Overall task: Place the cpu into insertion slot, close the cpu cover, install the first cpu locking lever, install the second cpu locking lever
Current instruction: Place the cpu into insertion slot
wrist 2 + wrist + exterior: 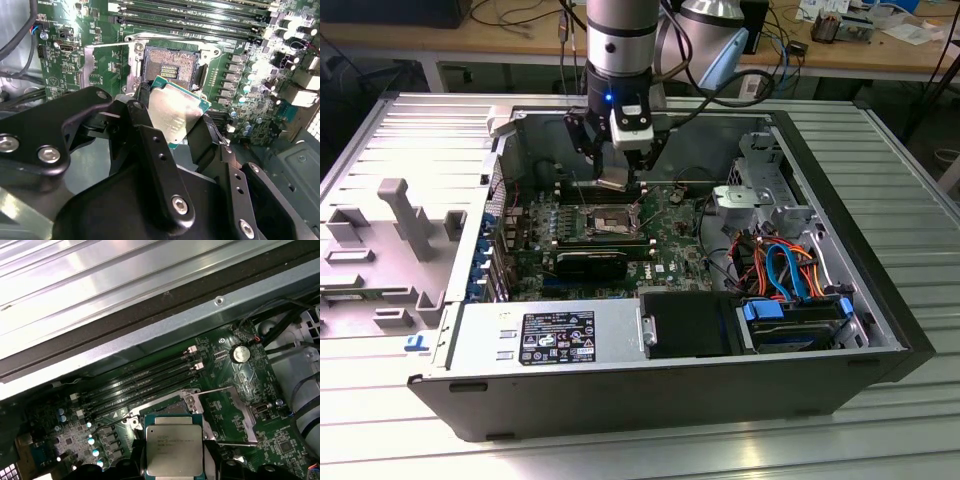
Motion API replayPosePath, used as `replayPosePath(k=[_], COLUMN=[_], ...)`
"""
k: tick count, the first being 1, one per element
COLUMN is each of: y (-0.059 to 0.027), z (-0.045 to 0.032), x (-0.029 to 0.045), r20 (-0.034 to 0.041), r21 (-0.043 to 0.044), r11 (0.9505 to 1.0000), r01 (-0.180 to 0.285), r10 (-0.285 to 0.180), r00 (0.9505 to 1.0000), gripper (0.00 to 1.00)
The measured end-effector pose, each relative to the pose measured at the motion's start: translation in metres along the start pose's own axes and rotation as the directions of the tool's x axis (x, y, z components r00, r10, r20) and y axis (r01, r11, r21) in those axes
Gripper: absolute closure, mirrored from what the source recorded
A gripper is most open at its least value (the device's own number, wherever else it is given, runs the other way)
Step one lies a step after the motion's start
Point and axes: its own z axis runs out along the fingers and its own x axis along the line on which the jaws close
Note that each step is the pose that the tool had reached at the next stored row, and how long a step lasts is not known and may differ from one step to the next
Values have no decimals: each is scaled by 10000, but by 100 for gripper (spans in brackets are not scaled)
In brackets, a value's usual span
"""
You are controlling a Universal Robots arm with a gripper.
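My gripper (613,178) hangs inside an open computer case, shut on the cpu (612,180), a flat square chip with a silver top. The black fingers (142,107) clamp two opposite edges of the cpu (175,112). It hovers a little above the insertion slot (610,222), tilted and not touching it. The insertion slot (172,65) shows its dark pin grid uncovered. The cpu cover (89,65), a thin silver frame, is swung open beside the socket. In the first wrist view the cpu (174,450) hides part of the slot (165,410), with the cover (217,390) lying open next to it.
Long black memory slots (145,375) run beside the socket. A power supply (555,335), a black block (685,325) and a drive bay with blue and orange cables (785,270) line the case's near side. Case walls (840,200) surround the board. A grey moulded fixture (390,240) lies at the exterior view's left.
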Motion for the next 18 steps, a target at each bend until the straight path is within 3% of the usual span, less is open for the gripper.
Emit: replayPosePath(k=[18], y=[0], z=[16], x=[-1], r20=[10], r21=[-9], r11=[9931], r01=[-1171], r10=[1171], r00=[9931], gripper=[45])
